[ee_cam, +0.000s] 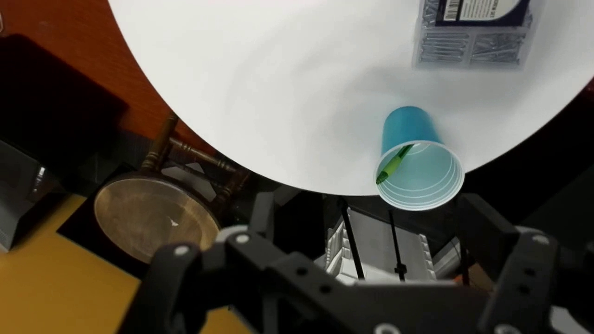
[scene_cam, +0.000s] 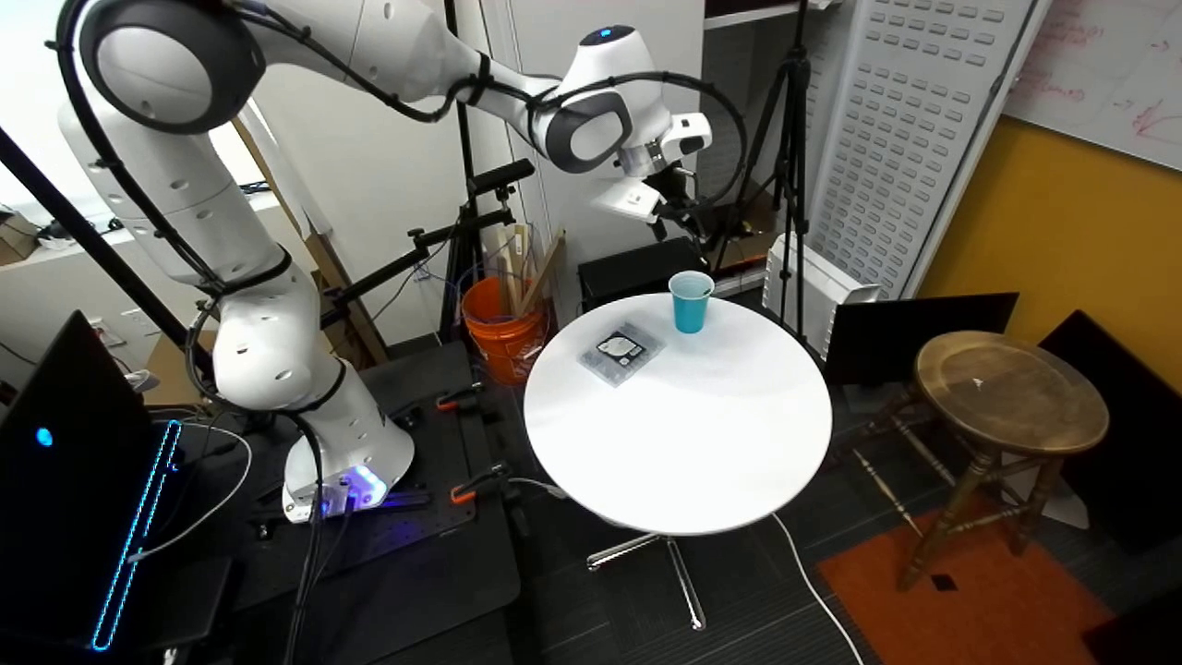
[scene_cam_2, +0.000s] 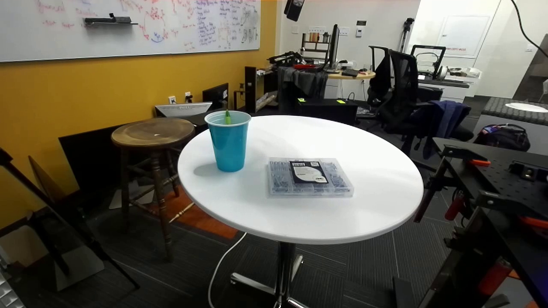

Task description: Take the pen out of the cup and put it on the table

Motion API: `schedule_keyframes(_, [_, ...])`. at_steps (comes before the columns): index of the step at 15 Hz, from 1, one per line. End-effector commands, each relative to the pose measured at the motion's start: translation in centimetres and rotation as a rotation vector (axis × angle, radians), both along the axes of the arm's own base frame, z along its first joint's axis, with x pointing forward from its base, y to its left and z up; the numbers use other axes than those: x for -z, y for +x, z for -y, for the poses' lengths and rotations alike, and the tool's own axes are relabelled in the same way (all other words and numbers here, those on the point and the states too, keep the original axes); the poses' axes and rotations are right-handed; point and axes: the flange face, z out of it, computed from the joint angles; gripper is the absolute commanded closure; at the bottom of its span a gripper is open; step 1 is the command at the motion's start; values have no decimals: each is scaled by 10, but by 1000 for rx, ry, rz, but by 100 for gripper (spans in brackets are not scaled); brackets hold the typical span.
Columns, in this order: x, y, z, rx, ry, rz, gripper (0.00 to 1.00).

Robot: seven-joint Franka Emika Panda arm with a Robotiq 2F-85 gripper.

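Smooth plastic, shiny metal, worn-looking wood

The table (scene_cam_2: 317, 137) has a smooth top with a soft sheen, over a pedestal (scene_cam_2: 285, 265) of shiny, chrome-like metal. Near the table's edge, the cup (scene_cam_2: 231, 147) is smooth plastic, finely ridged inside, and the pen (ee_cam: 393, 165) looks like smooth plastic too. Inside that edge, the screw case (scene_cam_2: 310, 189) is clear, glossy plastic with a paper-like label (scene_cam_2: 309, 172) and metal screws (ee_cam: 444, 48) within. Beyond the edge, the stool (scene_cam_2: 153, 131) is wood with a dull sheen, the carpet (scene_cam_2: 355, 269) matt and ribbed.

The big white arm (scene_cam: 406, 51) stood tall and stretched out sideways at the top. Its black gripper (ee_cam: 366, 204) hung at the end, two fingers (ee_cam: 263, 214) spread wide.
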Motion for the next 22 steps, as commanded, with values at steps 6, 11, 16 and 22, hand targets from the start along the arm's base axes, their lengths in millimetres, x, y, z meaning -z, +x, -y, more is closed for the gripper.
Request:
schedule_keyframes(6, [2, 29, -41, -229, -238, -153, 0])
schedule_keyframes(11, [11, 42, -69, -411, -373, -257, 0])
schedule_keyframes(16, [34, 52, -89, -644, -486, -345, 0])
schedule_keyframes(22, [57, 59, -111, -894, -562, -389, 0])
